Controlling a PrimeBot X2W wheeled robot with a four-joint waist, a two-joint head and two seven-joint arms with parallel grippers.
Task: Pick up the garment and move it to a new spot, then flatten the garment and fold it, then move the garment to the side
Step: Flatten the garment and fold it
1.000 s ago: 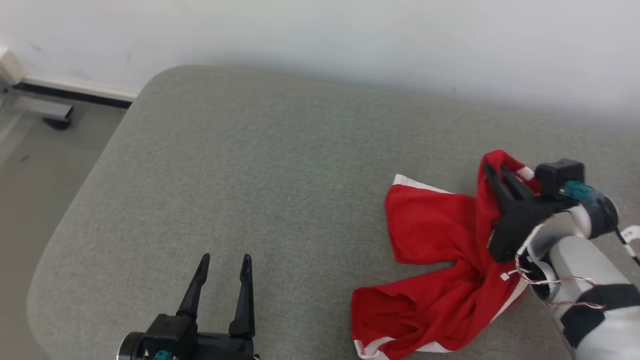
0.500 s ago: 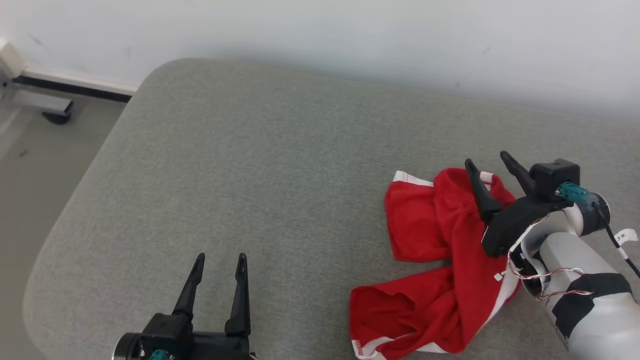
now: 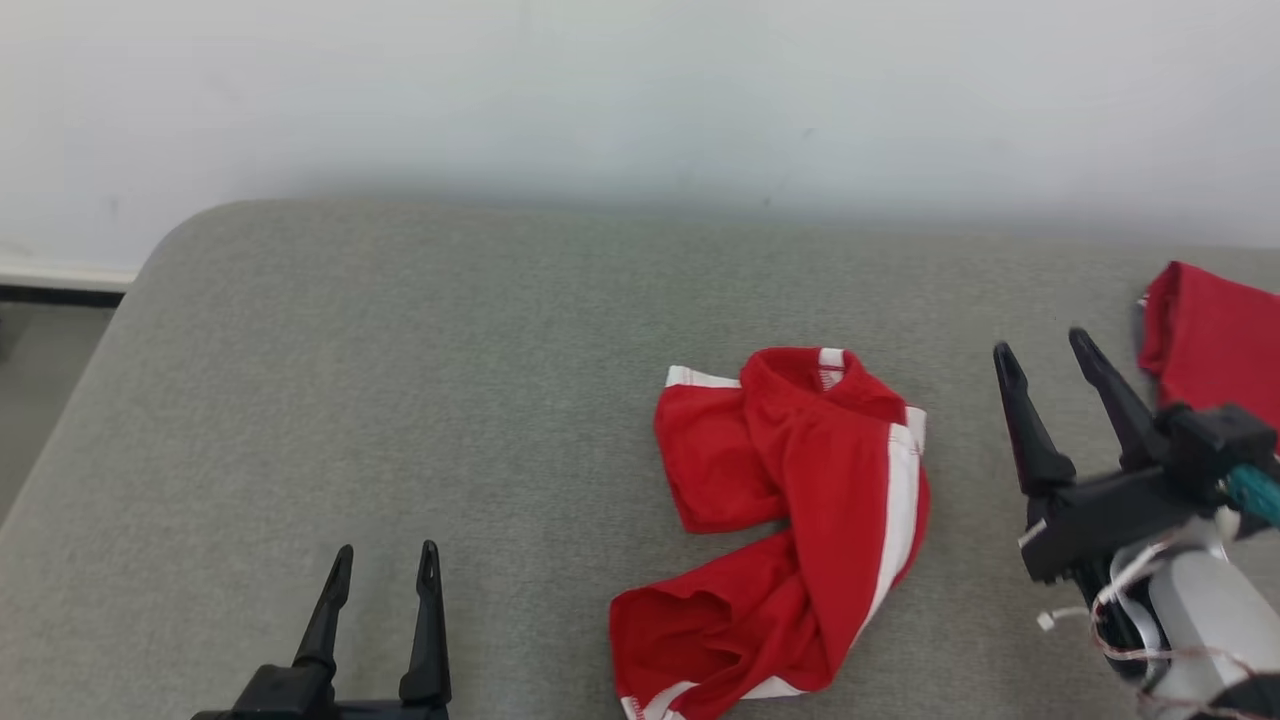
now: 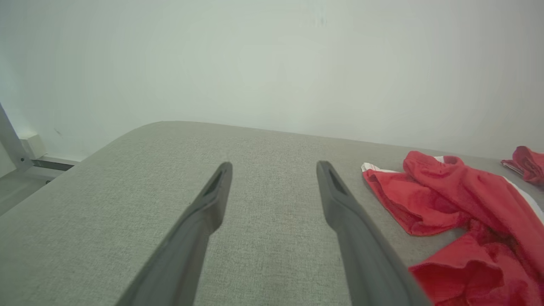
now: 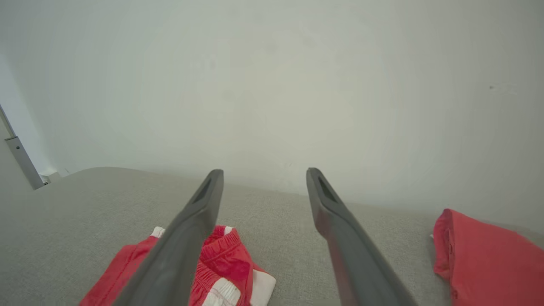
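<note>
Red garment [image 3: 800, 480] lies crumpled on the cushion [image 3: 400, 350], apart, left of the right gripper [image 3: 1040, 343], fingers spread, empty; left gripper [image 3: 386, 550] also spread.

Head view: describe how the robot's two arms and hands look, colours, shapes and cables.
Both the left hand and the right hand are matte black, each with two long, slim fingers tapering to pointed tips. Behind the right one sit a black boxy block, a teal connector, a pale grey forearm and thin red and white wires.

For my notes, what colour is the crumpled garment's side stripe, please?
White stripe on red garment; best in head view.
</note>
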